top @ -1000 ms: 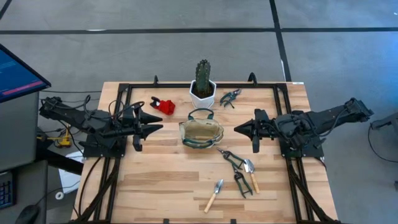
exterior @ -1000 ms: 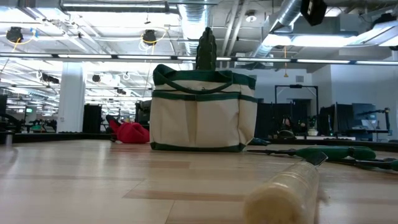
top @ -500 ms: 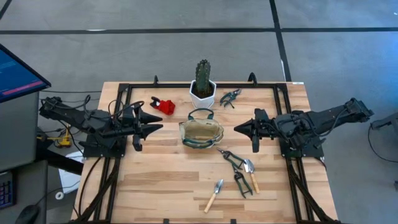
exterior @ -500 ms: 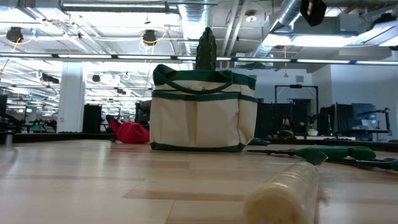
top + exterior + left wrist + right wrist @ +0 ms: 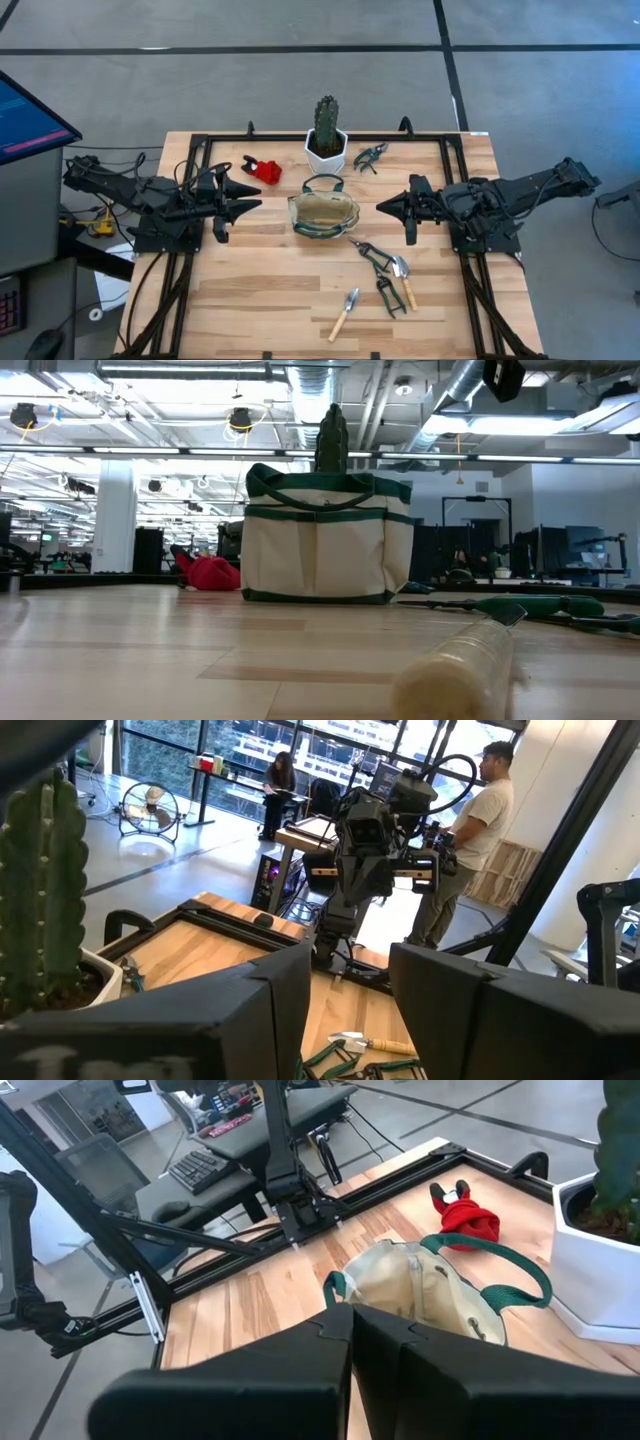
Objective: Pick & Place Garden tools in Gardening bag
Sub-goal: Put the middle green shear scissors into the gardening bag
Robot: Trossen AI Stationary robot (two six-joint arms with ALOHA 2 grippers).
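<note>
The cream gardening bag (image 5: 323,213) with green trim stands upright on its base at the table's middle, mouth open; it also shows in the low view (image 5: 328,538) and the right wrist view (image 5: 425,1285). A red pruner (image 5: 263,168) lies beyond it a little to the left, and dark shears (image 5: 370,155) lie beyond it a little to the right. Green-handled shears (image 5: 378,265) and two wooden-handled trowels (image 5: 404,280), (image 5: 345,313) lie at the near right. My left gripper (image 5: 258,196) is open and empty, left of the bag. My right gripper (image 5: 380,207) is shut and empty, right of the bag.
A green cactus in a white hexagonal pot (image 5: 326,140) stands just beyond the bag. A black frame (image 5: 300,136) runs along the table's edges. Bare wood lies at the near left (image 5: 250,300). People (image 5: 470,830) are in the room beyond the table.
</note>
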